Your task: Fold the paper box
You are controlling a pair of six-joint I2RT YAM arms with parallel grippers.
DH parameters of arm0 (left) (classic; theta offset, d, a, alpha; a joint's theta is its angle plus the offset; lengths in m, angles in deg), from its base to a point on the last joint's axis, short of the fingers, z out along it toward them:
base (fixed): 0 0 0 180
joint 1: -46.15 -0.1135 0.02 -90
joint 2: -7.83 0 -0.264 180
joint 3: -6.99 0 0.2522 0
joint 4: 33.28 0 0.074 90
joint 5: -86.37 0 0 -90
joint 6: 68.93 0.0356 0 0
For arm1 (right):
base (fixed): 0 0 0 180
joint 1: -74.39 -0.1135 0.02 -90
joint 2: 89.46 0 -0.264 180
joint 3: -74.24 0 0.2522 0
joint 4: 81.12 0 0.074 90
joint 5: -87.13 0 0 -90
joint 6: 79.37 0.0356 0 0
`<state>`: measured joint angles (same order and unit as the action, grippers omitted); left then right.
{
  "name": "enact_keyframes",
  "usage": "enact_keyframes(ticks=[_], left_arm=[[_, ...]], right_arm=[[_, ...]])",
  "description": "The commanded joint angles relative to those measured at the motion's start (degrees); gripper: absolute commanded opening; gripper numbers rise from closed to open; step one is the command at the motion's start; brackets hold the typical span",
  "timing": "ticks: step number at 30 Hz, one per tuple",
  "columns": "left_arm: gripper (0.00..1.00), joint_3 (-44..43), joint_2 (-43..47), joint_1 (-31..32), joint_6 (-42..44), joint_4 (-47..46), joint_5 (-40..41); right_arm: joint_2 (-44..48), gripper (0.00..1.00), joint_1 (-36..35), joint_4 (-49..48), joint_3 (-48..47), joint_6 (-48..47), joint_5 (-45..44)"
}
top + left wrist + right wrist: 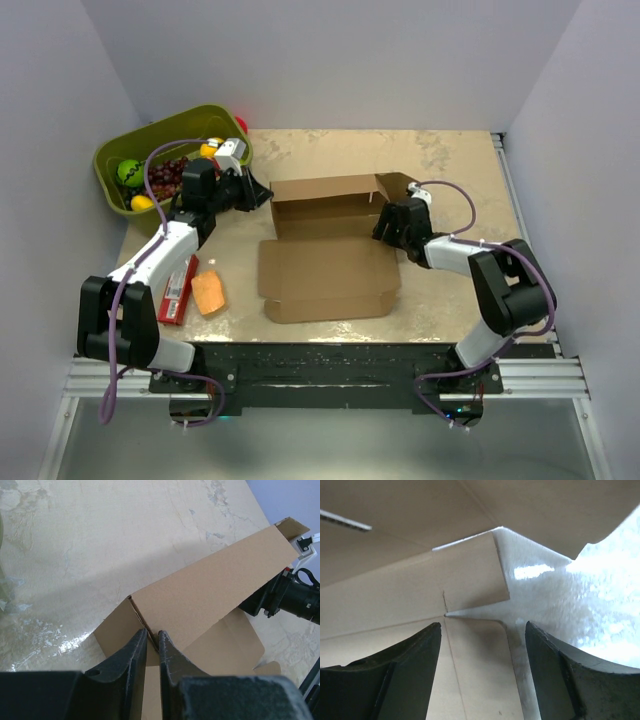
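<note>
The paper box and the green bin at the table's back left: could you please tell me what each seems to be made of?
The paper box looks like corrugated cardboard, plain brown and matte; a cut edge in the right wrist view shows fluting. The green bin is probably moulded plastic: smooth, with a slight sheen and a rounded rim.

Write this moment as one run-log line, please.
left hand: pinching left corner of brown corrugated cardboard box | right hand: open at its right side | near panel: flat
</note>
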<state>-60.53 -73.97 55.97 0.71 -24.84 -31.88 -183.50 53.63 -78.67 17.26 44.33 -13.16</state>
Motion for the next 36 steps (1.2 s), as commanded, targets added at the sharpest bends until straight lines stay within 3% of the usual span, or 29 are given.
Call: enact_keyframes(ticks=[1,22,36], left_arm=[[0.19,-0.03,-0.29,0.19,2.43,3.21,1.88],[0.17,-0.29,-0.73,0.19,2.34,2.95,1.53],[0.17,-0.3,-1.17,0.19,2.52,2.95,1.35]], right_arm=[[-2.9,0.72,1.77,-5.21,-1.6,2.17,4.48],[-9.14,0.72,1.86,-33.76,3.41,-1.52,15.73],[-9.23,0.68,1.51,-42.92,5.08,-3.81,21.62]])
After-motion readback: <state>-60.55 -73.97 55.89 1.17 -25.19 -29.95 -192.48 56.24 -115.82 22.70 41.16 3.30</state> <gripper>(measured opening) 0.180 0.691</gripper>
